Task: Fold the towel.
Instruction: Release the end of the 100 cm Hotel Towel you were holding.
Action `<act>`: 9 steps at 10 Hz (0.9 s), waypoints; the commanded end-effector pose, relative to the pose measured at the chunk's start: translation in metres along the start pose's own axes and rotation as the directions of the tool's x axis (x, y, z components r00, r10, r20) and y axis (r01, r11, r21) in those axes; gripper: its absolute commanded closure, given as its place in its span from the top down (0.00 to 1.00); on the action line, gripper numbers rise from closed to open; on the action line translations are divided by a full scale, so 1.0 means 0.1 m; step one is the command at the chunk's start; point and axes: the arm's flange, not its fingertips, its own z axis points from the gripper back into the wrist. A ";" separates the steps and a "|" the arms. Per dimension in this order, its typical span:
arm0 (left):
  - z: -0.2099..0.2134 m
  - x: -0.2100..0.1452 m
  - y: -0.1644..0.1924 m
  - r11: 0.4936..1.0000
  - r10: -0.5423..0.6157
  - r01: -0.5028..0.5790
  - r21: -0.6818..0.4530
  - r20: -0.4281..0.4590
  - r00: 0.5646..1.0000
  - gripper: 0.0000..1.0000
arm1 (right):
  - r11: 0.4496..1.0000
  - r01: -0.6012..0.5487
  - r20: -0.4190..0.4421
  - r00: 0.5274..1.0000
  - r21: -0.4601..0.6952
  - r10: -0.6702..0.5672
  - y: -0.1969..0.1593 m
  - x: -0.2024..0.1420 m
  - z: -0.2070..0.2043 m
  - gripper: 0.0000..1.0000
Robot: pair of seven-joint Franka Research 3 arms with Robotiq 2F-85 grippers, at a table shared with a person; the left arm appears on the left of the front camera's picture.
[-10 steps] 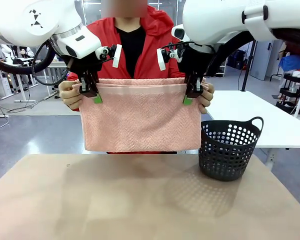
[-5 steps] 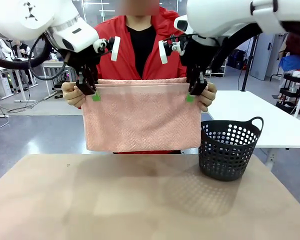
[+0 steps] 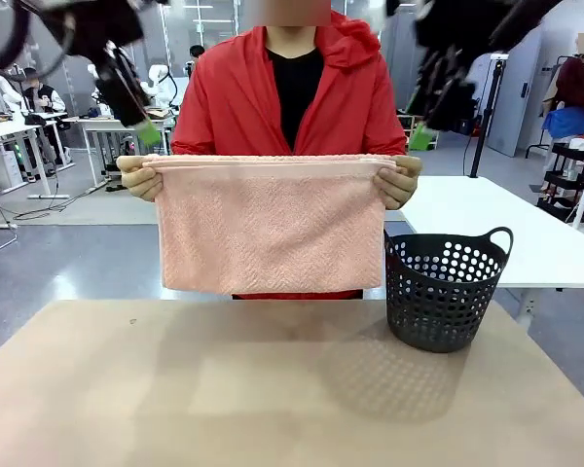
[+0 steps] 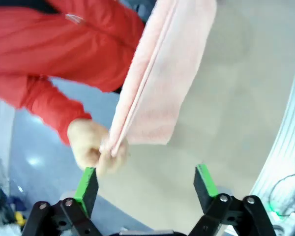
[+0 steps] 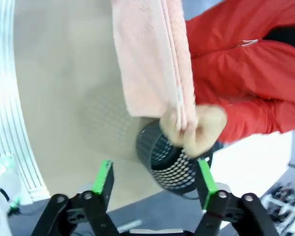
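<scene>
Since the towel (image 3: 273, 233) hangs limp, it is judged soft and light, best pinched at its top corners by the left gripper (image 4: 146, 179) and right gripper (image 5: 155, 179), both spread wide and empty.

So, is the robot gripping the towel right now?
No: the person's hands alone hold the towel; the left gripper and right gripper are open, clear of it.

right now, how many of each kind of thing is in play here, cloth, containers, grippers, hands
pink towel: 1
black plastic basket: 1
grippers: 2 (left gripper, right gripper, both open)
person's hands holding the towel's top corners: 2 (picture-left hand, picture-right hand)
total: 6
</scene>
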 end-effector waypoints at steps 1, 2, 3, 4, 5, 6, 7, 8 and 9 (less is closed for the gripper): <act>0.18 -0.41 0.03 0.974 0.224 -0.223 0.030 -0.046 0.973 1.00 | 0.955 0.294 0.043 0.955 -0.024 -0.293 0.09 -0.41 0.15 0.98; 0.29 -0.66 0.07 0.935 0.351 -0.348 0.068 -0.048 0.935 1.00 | 0.905 0.425 0.087 0.903 -0.037 -0.420 0.11 -0.60 0.25 1.00; 0.31 -0.87 0.11 0.890 0.451 -0.446 0.093 -0.040 0.892 1.00 | 0.867 0.497 0.113 0.863 -0.027 -0.492 0.11 -0.74 0.28 1.00; 0.26 -1.04 0.15 0.843 0.534 -0.529 0.099 -0.029 0.845 1.00 | 0.834 0.552 0.130 0.828 -0.011 -0.546 0.08 -0.85 0.26 1.00; 0.21 -1.17 0.18 0.809 0.585 -0.582 0.084 -0.013 0.811 1.00 | 0.805 0.593 0.123 0.799 -0.007 -0.588 0.06 -0.92 0.22 1.00; 0.16 -1.21 0.19 0.786 0.616 -0.614 0.077 0.001 0.788 1.00 | 0.793 0.609 0.122 0.788 -0.006 -0.604 0.01 -0.94 0.20 1.00; 0.14 -1.21 0.17 0.800 0.597 -0.593 0.089 -0.013 0.802 1.00 | 0.805 0.593 0.069 0.804 -0.013 -0.590 -0.06 -0.95 0.17 1.00; 0.26 -1.26 0.29 0.812 0.583 -0.579 0.078 -0.050 0.811 1.00 | 0.816 0.578 0.093 0.812 -0.002 -0.576 -0.01 -1.00 0.29 1.00; 0.26 -1.26 0.29 0.812 0.583 -0.579 0.078 -0.050 0.811 1.00 | 0.816 0.578 0.093 0.812 -0.002 -0.576 -0.01 -1.00 0.29 1.00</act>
